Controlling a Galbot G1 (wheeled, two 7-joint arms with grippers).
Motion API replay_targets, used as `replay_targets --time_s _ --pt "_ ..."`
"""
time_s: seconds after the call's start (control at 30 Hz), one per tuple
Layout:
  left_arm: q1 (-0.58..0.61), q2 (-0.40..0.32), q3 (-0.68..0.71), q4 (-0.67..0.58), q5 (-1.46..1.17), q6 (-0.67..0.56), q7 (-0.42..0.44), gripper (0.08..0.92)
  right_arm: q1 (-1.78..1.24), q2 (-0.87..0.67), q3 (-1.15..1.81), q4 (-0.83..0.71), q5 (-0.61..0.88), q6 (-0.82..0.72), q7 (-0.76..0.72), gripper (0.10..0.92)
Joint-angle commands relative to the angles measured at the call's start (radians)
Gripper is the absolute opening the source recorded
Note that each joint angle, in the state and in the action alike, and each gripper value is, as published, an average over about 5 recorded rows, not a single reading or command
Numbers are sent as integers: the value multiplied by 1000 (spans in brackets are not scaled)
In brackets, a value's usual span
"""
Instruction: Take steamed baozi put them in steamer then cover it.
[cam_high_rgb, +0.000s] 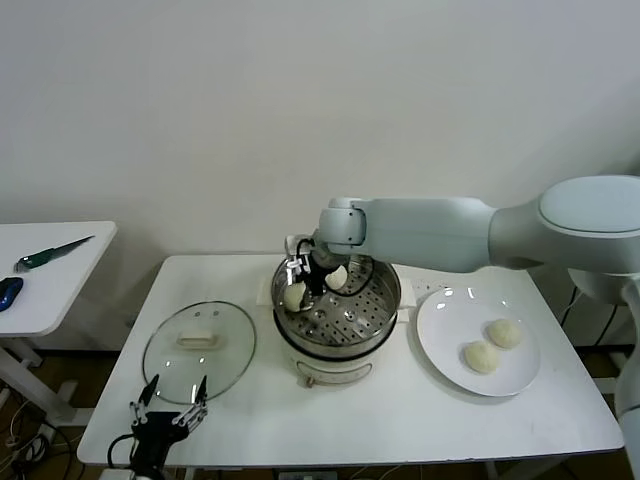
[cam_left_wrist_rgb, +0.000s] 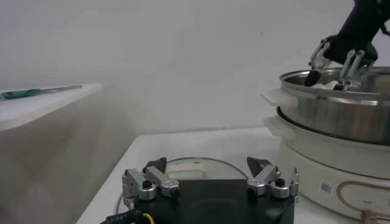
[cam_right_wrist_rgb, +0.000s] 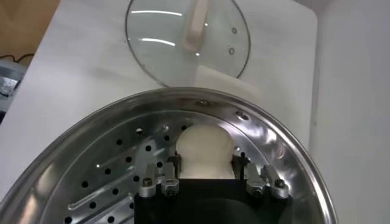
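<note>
**Bun between my right fingers, low in the steamer**

My right gripper (cam_high_rgb: 312, 283) hangs over the far-left part of the steamer (cam_high_rgb: 337, 318), and the bun (cam_right_wrist_rgb: 204, 152) sits directly between its fingers (cam_right_wrist_rgb: 159, 182) — straight ahead of the claw, low against the perforated insert (cam_right_wrist_rgb: 109, 173). In my right wrist view the fingers flank the bun closely on both sides; whether they are pressing it or have just let go I cannot tell. The bun is round, so it has no long axis to mind; what matters is that it lies below and between the tips, so I judge any withdrawal should go straight up, not sideways, or a fingertip could drag it.

My left gripper (cam_high_rgb: 170, 410) is parked at the near-left edge of the table (cam_high_rgb: 400, 420), jaws wide apart, holding nothing. It is the nearer one to the glass lid (cam_high_rgb: 199, 350), which lies flat just left of the steamer.

Two more buns (cam_high_rgb: 493, 345) wait on the white plate (cam_high_rgb: 440, 330) to the right — nearer my right arm.

The head view shows a bun by the claw and a pale shape behind it, perhaps another bun; the right wrist view alone shows the bun's seat on the insert. The left wrist view gives the steamer's rim height from the side.
</note>
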Motion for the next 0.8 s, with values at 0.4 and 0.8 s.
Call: replay_targets --time_s 0.4,0.8 --pt "-7 -2 1 -7 3 11 2 823 284 -205 -57 72 28 163 -209 823" --pt "-42 -3 5 4 4 37 7 823 568 -697 -446 297 -141 299 -393 823"
